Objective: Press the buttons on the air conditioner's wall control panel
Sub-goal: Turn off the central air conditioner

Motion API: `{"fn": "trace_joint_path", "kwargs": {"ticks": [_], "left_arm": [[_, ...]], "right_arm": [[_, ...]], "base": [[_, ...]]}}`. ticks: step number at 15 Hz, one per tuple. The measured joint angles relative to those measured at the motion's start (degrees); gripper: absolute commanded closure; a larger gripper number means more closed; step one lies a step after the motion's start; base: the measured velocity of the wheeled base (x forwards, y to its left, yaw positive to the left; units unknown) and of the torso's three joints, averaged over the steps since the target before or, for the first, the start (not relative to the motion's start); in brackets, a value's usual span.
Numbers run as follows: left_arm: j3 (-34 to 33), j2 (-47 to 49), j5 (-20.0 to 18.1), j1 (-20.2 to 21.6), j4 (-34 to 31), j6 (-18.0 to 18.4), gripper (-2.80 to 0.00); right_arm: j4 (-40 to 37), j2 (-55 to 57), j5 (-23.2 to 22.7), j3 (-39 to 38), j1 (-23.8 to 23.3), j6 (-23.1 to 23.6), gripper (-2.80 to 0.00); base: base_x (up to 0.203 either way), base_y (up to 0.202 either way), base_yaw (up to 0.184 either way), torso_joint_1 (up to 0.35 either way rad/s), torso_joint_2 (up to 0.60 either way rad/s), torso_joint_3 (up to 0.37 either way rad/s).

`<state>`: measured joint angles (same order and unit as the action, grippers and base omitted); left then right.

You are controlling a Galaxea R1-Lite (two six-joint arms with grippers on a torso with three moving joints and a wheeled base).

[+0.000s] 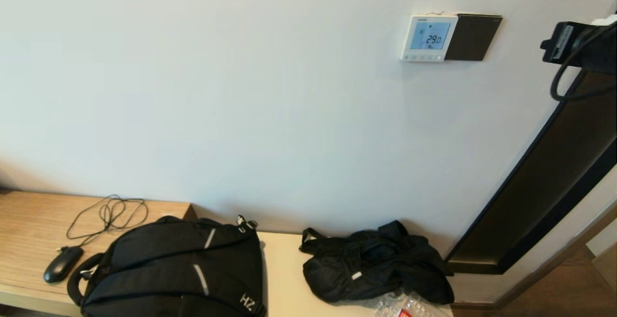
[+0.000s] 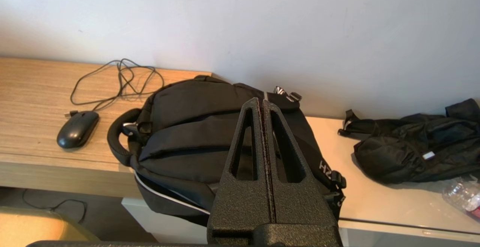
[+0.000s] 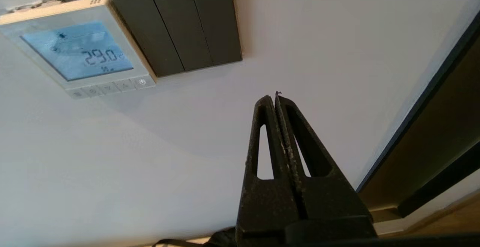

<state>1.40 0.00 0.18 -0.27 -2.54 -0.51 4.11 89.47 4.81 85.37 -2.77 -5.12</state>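
While the right tool (image 3: 275, 98) sits closed, fingers pressed together into one blunt tip, the panel (image 1: 429, 37) waits up on the wall with its screen lit pale blue and reading 29.0. In the head view the right arm comes in at the far right, about level with the panel, and the panel lies to its left, with the dark switch plate (image 1: 472, 37) touching the panel's right edge and so standing between arm and target. From the right wrist camera the tip points at bare wall below and to the right of that plate, well apart from the buttons (image 3: 110, 88). Their row runs along the panel's lower edge, so its long axis is horizontal on the wall, and the power key sits at the end nearest the plate. My read: the coming move has to carry the tip leftward and up, past the plate, and then straight in at the wall.

The left tool (image 2: 261, 104) is closed as well, empty, held about level and pointing toward the backpack (image 2: 210, 127) on the bench (image 2: 30, 97), with the mouse (image 2: 77, 128) off to its left. It is far from the panel, so the right arm is clearly the nearer one and looks to be the one doing the pressing.
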Motion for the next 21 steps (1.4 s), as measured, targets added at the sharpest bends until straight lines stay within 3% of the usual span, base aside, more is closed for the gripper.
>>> {"fn": "trace_joint_path", "kwargs": {"ticks": [3, 8, 12, 21], "left_arm": [[0.0, 0.0, 0.0, 0.0, 0.0, 0.0, 0.0], [0.0, 0.0, 0.0, 0.0, 0.0, 0.0, 0.0], [0.0, 0.0, 0.0, 0.0, 0.0, 0.0, 0.0], [0.0, 0.0, 0.0, 0.0, 0.0, 0.0, 0.0]], "right_arm": [[0.1, 4.8, 3.9, 4.5, 4.5, 0.0, 0.0], [0.1, 12.4, 5.2, 12.0, 9.2, 0.0, 0.0], [0.1, 17.2, 5.4, 16.3, 10.4, 0.0, 0.0], [0.2, 20.4, 6.1, 16.9, 13.9, 0.1, 0.0]], "base": [[0.0, 0.0, 0.0, 0.0, 0.0, 0.0], [0.0, 0.0, 0.0, 0.0, 0.0, 0.0], [0.0, 0.0, 0.0, 0.0, 0.0, 0.0], [0.0, 0.0, 0.0, 0.0, 0.0, 0.0]]}}
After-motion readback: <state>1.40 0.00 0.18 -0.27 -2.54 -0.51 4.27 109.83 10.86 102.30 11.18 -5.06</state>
